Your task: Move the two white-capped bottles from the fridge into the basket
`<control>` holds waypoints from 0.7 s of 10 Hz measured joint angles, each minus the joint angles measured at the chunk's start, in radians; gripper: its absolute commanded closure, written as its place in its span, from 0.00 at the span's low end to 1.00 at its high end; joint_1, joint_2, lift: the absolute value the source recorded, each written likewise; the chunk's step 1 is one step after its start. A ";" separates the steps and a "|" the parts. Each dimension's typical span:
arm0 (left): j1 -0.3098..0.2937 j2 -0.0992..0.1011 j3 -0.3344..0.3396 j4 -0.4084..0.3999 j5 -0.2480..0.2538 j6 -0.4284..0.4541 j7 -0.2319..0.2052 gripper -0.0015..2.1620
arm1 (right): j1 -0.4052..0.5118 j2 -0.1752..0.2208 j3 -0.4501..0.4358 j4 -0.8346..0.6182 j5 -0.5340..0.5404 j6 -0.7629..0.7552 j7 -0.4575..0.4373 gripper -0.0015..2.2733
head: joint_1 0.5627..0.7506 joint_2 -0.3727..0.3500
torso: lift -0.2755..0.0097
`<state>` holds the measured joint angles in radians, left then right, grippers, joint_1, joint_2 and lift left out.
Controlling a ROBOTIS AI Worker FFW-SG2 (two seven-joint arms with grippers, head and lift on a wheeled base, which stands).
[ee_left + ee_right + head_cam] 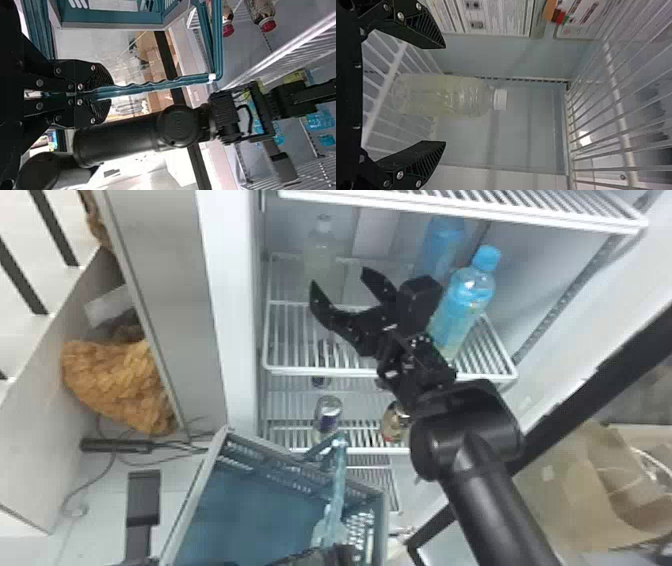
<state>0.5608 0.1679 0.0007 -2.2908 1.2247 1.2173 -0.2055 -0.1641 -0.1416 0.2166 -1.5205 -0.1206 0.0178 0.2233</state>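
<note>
A pale, see-through white-capped bottle [320, 257] stands at the back left of the fridge's middle shelf. My right gripper [339, 276] is open in front of it. In the right wrist view, the bottle [451, 97] shows beyond the gap of the open right gripper [445, 94], with no finger contact visible. At the bottom edge of the head view is my left gripper [325, 556], beside the teal basket [250, 500]. The left wrist view has the left gripper [109, 93] shut on the basket handle [158, 85].
Blue-capped bottles [462, 302] stand right of the right gripper, one close beside it. The white upper shelf [475, 207] hangs above it, and the middle shelf's front rim [325, 371] lies below. A can [328, 412] and a jar-like container [395, 424] sit lower in the fridge.
</note>
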 measured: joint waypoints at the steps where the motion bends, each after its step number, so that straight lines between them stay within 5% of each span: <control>1: -0.005 0.001 -0.005 0.004 0.001 0.000 0.000 0.55 | -0.035 0.000 0.010 0.042 -0.006 -0.013 -0.011 0.08 | 0.70 0.27 | 0.97; 7: -0.027 0.003 -0.022 0.020 0.006 -0.005 0.000 0.55 | -0.188 0.000 0.116 0.242 -0.079 -0.075 -0.059 0.07 | 0.70 0.32 | 0.97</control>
<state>0.5340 0.1712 -0.0216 -2.2710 1.2304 1.2124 -0.2055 -0.3525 -0.1411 0.3330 -1.2784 -0.1999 -0.0574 0.1647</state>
